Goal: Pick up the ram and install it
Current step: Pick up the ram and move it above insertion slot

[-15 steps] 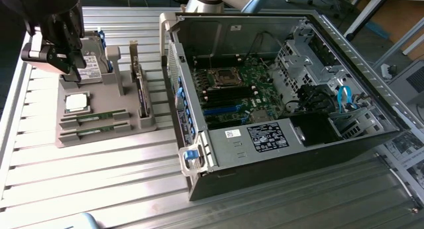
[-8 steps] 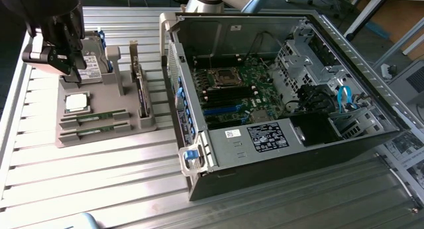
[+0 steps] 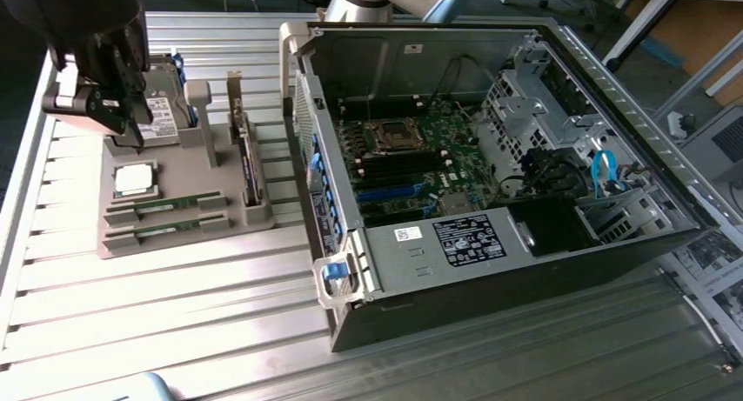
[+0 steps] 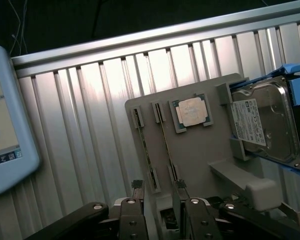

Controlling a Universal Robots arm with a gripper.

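Tool (image 3: 123,130): black two-finger unit, jaws apart, nothing btwn them.
Tool position: at the exterior view's upper left, raised over the holder's stick end; touches nothing that shows.
Fingertips (image 4: 137,189): in the wrist view both tips stand clear of the holder, the ends of the two stick slots showing just past them.
Ram (image 3: 163,206): thin green stick, on edge in a slot of the holder, just beside the CPU, not gripped; well apart from the PC case.
Second stick (image 3: 163,230): same kind, in the parallel slot, on the side of the ram away from the CPU.
Which stick is nearer the tool: can't tell.
Holder (image 3: 174,249): grey moulded tray, flat on the table, at the exterior view's left of the case.
CPU (image 3: 134,179): square silver chip, flat in its recess.
Hard drive (image 3: 163,116): silver w/ white label, in a blue frame, propped at the holder's far end, partly behind the tool.
Card (image 3: 244,153): circuit board standing on edge in the holder, on the side toward the case.
PC case (image 3: 488,288): lying w/ its side panel off, interior facing up.
Motherboard (image 3: 424,149): exposed inside the case, socket near the middle, black and blue slots beside it.
Table (image 3: 174,314): ribbed aluminium, carries holder and case.
Tablet (image 4: 5,120): light-blue shell, screen lit, lying on the table well apart from the holder.
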